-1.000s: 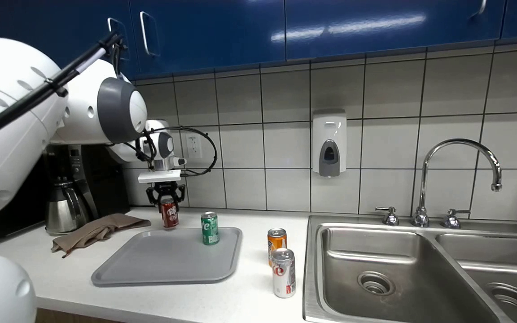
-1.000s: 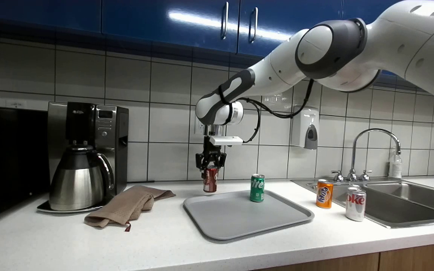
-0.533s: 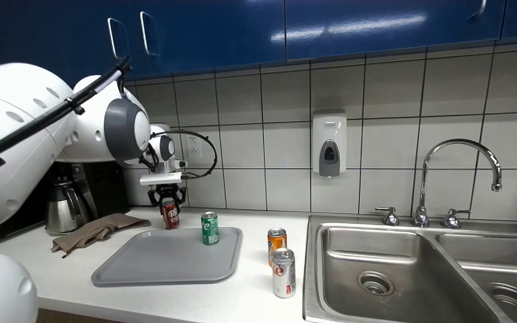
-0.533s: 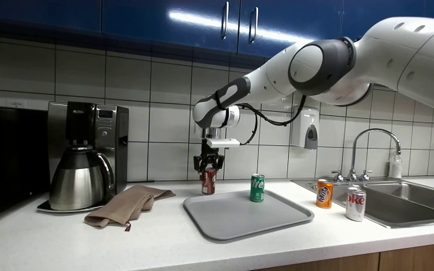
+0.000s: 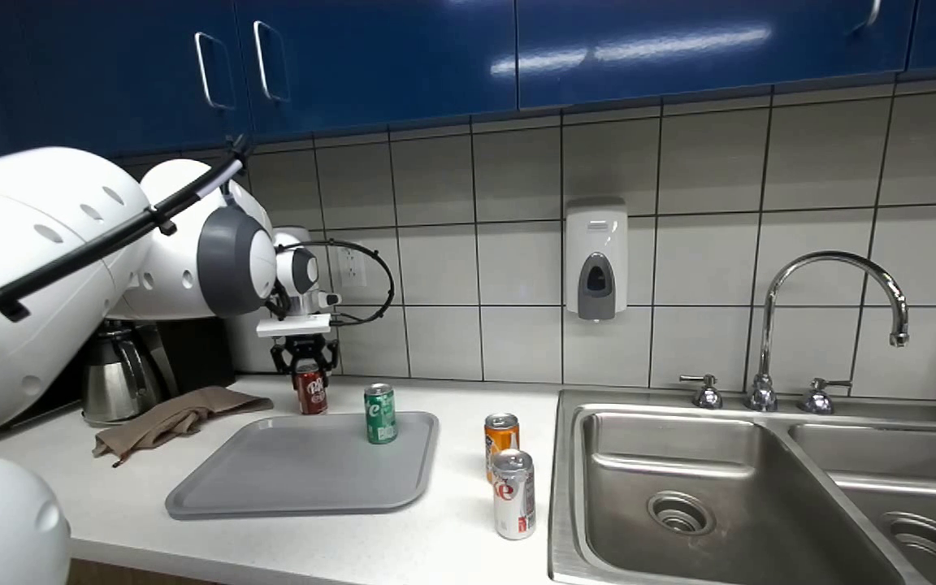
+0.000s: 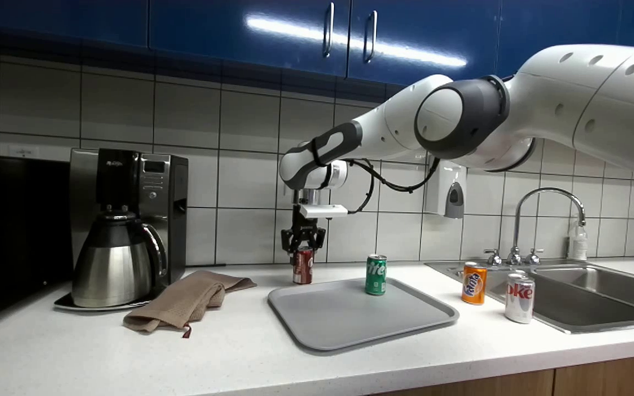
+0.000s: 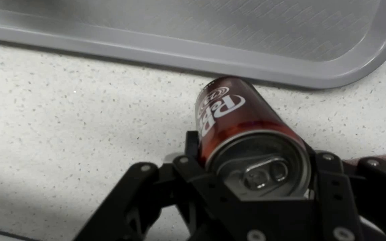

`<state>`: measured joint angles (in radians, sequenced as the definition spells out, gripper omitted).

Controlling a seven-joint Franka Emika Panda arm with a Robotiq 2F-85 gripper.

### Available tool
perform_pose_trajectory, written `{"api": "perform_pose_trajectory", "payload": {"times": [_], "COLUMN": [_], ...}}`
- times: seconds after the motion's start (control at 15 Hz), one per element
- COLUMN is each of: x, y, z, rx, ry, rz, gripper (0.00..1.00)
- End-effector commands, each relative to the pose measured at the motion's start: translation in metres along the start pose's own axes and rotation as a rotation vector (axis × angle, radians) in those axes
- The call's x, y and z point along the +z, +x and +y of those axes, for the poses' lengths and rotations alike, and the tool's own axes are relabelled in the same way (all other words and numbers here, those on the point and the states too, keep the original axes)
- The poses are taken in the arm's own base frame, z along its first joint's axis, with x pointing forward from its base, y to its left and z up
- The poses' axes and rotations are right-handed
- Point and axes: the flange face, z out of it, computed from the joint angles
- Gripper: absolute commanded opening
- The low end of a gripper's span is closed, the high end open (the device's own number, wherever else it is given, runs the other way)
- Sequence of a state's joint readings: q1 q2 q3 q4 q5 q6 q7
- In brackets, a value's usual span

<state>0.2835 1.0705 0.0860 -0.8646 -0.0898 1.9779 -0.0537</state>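
My gripper [image 6: 302,255] is shut on a dark red Dr Pepper can [image 6: 304,269], with a finger on each side of its top end. The can is upright on, or just above, the white counter behind the grey tray [image 6: 344,324]. Both exterior views show the can [image 5: 313,396] and the gripper [image 5: 308,379]. In the wrist view the can's [image 7: 243,107] lid and pull tab face the camera, and its lower end is close to the tray's rim [image 7: 179,50]. A green Sprite can [image 6: 376,276] stands on the tray near its back edge.
An orange Fanta can [image 6: 474,285] and a silver Diet Coke can [image 6: 519,298] stand beside the steel sink [image 5: 569,487]. A brown cloth [image 6: 190,305] and a coffee maker with a steel carafe [image 6: 113,269] are on the tray's far side from the sink. Blue cabinets hang above.
The arm's upper links have sunk. The gripper and red can have shifted slightly and come down a little to the counter. The other cans and the tray have not moved.
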Motion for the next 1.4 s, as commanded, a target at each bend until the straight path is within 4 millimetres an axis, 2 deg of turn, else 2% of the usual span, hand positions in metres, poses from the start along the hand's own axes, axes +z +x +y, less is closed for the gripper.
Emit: {"api": "perform_pose_trajectory", "payload": {"times": [0.0, 0.27, 0.33, 0.4, 0.47, 0.6, 1.33], "x": [-0.004, 0.003, 0.003, 0.003, 0.003, 0.002, -0.029], "y": [0.007, 0.007, 0.007, 0.007, 0.007, 0.006, 0.008], "z": [-0.002, -0.003, -0.002, -0.002, -0.002, 0.000, 0.001], "rx": [0.020, 0.024, 0.025, 0.027, 0.028, 0.042, 0.025], "ry": [-0.021, -0.022, -0.022, -0.022, -0.023, -0.022, -0.012], "rz": [-0.006, -0.016, -0.019, -0.023, -0.027, -0.034, 0.012], "gripper": [0.38, 0.38, 0.56, 0.88, 0.89, 1.00, 1.00]}}
